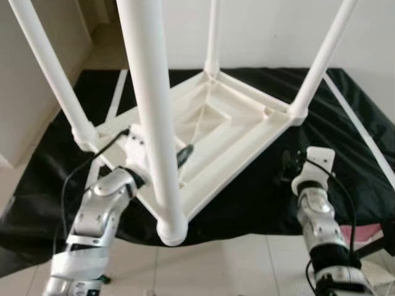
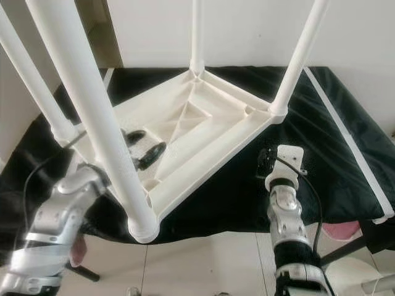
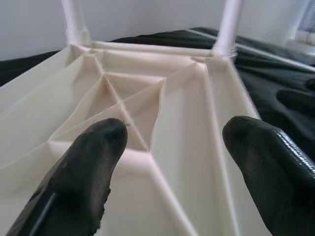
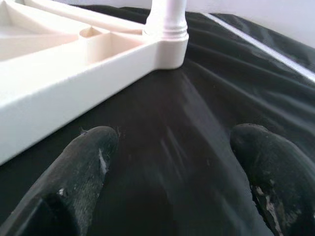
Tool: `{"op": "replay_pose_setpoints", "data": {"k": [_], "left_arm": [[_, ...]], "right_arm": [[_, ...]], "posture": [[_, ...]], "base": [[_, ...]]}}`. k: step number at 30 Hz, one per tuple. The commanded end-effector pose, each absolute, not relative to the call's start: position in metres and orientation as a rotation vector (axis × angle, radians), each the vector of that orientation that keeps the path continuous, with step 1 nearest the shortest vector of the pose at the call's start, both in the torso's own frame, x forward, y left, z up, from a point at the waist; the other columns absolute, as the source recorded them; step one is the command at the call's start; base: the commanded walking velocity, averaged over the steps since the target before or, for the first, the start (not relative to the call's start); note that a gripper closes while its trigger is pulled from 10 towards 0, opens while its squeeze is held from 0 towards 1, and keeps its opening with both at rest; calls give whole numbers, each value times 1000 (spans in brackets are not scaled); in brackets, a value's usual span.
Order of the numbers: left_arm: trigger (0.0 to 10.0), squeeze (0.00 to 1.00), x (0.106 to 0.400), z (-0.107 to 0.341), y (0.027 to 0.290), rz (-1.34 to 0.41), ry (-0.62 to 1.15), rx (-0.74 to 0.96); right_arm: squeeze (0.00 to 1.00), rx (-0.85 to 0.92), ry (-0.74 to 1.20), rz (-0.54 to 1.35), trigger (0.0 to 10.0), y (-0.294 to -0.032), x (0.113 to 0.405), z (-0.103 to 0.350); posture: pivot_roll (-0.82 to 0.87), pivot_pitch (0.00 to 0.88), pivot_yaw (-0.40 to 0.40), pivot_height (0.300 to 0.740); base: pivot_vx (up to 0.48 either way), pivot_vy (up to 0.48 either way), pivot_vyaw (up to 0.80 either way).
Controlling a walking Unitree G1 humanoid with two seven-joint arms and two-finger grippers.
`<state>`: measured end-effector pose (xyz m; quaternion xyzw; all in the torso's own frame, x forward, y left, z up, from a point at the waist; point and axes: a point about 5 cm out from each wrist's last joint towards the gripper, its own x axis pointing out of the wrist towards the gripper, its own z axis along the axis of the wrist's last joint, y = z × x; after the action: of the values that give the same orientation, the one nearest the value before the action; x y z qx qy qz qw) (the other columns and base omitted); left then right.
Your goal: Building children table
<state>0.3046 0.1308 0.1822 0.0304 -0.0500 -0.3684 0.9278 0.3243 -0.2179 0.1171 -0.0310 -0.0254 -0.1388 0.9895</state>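
Observation:
A white plastic children's table (image 1: 247, 132) lies upside down on a black cloth (image 1: 345, 154), its four legs pointing up. The nearest leg (image 1: 151, 123) rises right in front of me. My left gripper (image 2: 143, 147) reaches into the ribbed underside (image 3: 172, 98) beside that leg, open and holding nothing. My right gripper (image 2: 264, 161) hovers low over the cloth, just off the table's right rim (image 4: 74, 54) and short of the right corner leg (image 4: 168, 19). It is open and empty too.
Loose white strips (image 1: 358, 123) lie on the cloth at the right and back left. Something pink (image 1: 364, 233) sits at the cloth's near right corner. Pale tile floor (image 1: 216, 265) runs along the front, with a wall behind.

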Motion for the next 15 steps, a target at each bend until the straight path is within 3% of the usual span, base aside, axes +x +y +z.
{"op": "replay_pose_setpoints", "data": {"k": [1, 15], "left_arm": [[10000, 0, 302, 178, 130, -798, -92, 90], [10000, 0, 276, 174, 131, -913, -43, 72]], "right_arm": [[0, -69, -50, -272, 10000, -215, 324, 118], [0, -40, -57, -82, 10000, -181, 328, 122]], "posture": [[-36, 60, 20, 740], [-5, 62, -1, 740]], "base": [[0, 0, 0], [0, 0, 0]]}}
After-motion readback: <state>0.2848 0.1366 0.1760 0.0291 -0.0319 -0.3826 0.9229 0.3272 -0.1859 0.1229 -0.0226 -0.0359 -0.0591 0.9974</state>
